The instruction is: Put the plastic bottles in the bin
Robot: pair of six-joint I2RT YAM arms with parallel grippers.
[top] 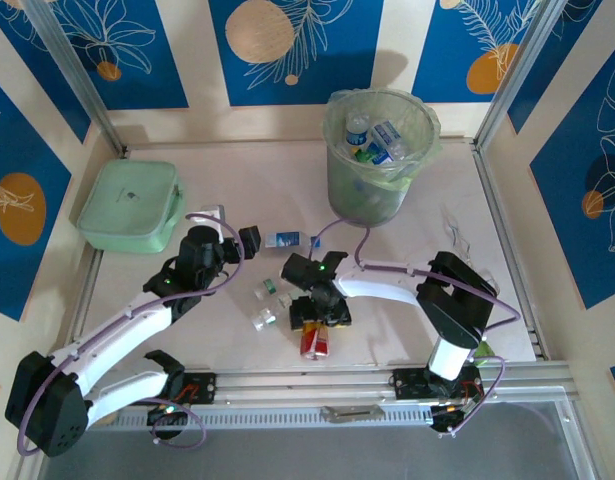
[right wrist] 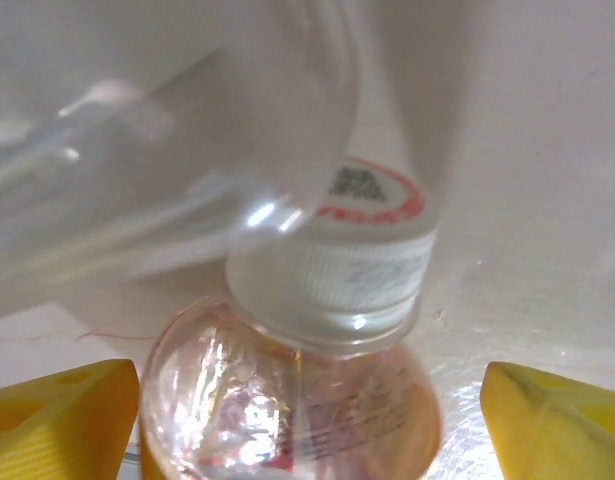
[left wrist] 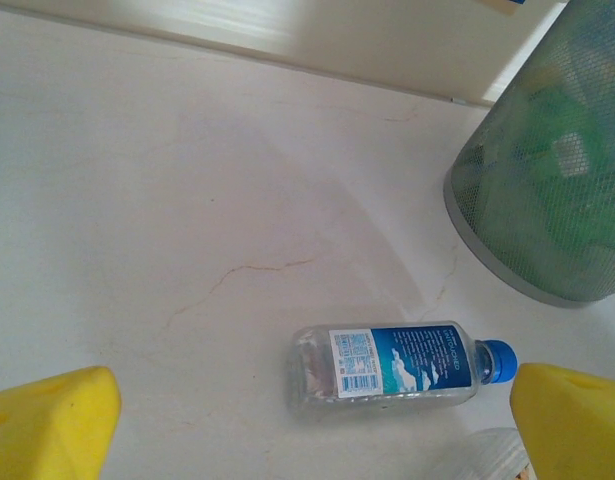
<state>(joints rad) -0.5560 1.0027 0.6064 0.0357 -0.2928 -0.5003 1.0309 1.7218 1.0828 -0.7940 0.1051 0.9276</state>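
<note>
Nearest the right wrist camera, a red-orange bottle is lying, white cap outward, within the right gripper, whose jaws are standing apart on either side of it, not yet clamped; a clear bottle is crossing above its cap. I am holding the left gripper, jaws apart and empty, just short of a blue-capped bottle near the bin. Several bottles are already sitting in the bin; a few small ones are waiting on the worktop, so I am judging the task partly done.
</note>
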